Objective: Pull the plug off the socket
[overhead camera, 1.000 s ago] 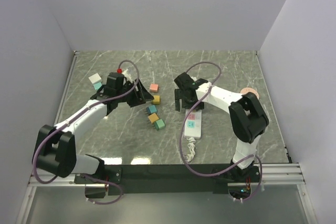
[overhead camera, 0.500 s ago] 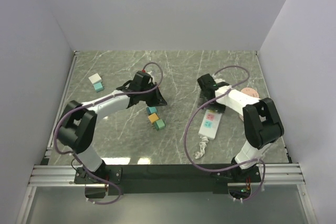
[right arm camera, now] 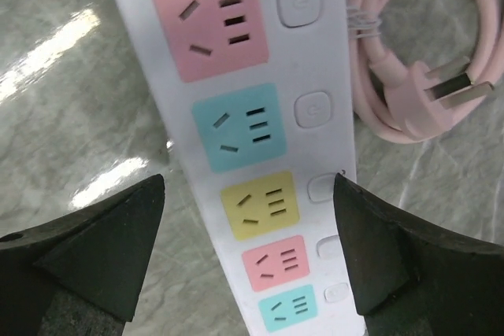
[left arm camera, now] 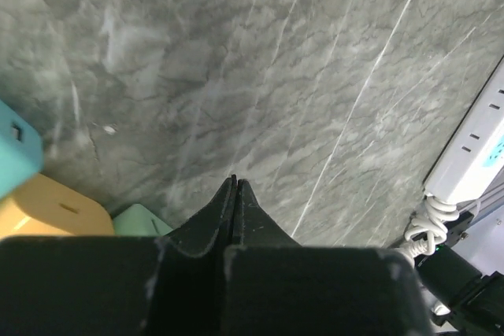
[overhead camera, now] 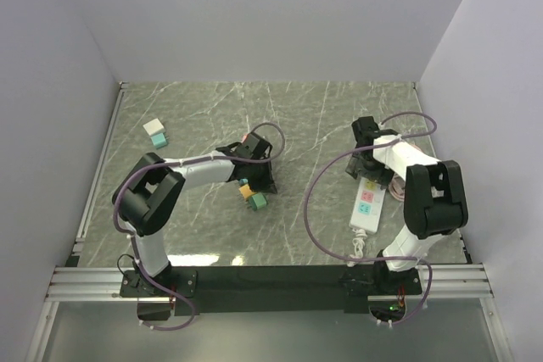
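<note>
Right wrist: your right gripper (right arm camera: 248,186) hangs spread wide over the socket (right arm camera: 236,60), grasping nothing | pink plug (right arm camera: 417,100) lies loose just beside it, prongs showing | left gripper (left arm camera: 235,188) pinched together, empty, near coloured blocks (left arm camera: 47,210) | top external: socket lies at table's right, far end hidden under right gripper

Socket (right arm camera: 236,155) flat; plug (right arm camera: 425,96) seemingly loose beside.

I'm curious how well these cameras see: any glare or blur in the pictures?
Right wrist: bright glare streaks on the table beside the sharp socket. Left wrist: the yellow block at the edge is blurred. Top external: pale reflections along the table's near edge.
</note>
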`<state>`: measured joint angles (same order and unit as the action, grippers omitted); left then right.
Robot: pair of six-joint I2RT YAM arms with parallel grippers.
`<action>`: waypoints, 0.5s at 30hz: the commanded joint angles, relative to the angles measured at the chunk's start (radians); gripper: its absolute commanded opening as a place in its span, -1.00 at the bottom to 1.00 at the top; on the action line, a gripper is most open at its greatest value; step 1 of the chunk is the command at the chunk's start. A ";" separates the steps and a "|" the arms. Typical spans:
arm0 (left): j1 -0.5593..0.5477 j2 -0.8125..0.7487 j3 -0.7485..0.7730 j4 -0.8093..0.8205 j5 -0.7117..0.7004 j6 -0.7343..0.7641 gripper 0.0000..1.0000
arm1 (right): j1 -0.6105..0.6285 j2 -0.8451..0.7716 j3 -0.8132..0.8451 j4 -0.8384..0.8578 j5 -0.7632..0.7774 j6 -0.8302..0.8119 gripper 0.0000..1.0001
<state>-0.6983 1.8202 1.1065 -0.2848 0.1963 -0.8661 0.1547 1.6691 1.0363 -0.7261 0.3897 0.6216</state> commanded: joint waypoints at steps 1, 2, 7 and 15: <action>-0.009 -0.044 -0.011 0.029 -0.044 -0.036 -0.99 | -0.009 -0.087 0.007 0.040 -0.141 -0.080 0.87; -0.009 -0.050 -0.007 0.021 -0.049 -0.036 -0.99 | -0.007 -0.094 0.011 0.053 -0.158 -0.091 0.87; -0.009 -0.113 0.050 -0.034 -0.073 -0.025 -0.99 | -0.004 -0.056 0.050 0.004 -0.143 -0.094 0.92; -0.003 -0.284 0.076 -0.063 -0.095 0.016 -0.99 | -0.015 -0.216 -0.088 0.088 -0.166 0.018 1.00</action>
<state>-0.7055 1.6150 1.1362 -0.3466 0.1188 -0.8768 0.1459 1.5665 0.9810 -0.6888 0.2382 0.5877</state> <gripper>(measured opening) 0.012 0.997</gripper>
